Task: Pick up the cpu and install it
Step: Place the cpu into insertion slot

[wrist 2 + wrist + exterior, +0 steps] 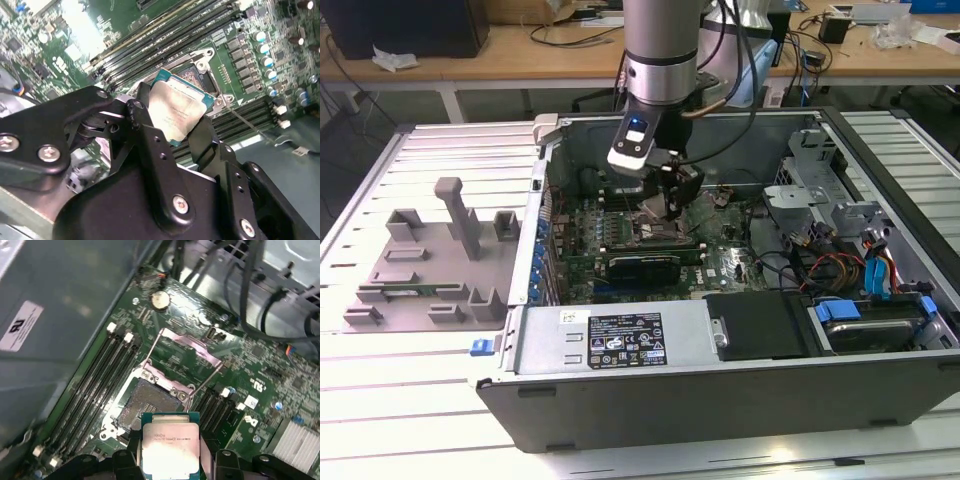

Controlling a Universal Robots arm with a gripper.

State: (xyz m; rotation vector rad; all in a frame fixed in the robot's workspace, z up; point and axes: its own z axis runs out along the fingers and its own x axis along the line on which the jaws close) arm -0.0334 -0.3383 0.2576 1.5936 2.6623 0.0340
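I have the gripper closed on the cpu, one black finger on each of two opposite edges, silver top facing the second wrist camera. In the exterior view the arm reaches down into the open case, which lies on its side on the bench, towards the exterior view's right edge. The gray fixture sits beside the case, near the bench's edge on the exterior view's left. In the first wrist view the cpu hangs over one edge of the socket, not seated. The socket's contact field lies bare, and its metal bracket is swung back over the motherboard. Memory slots run alongside the socket.
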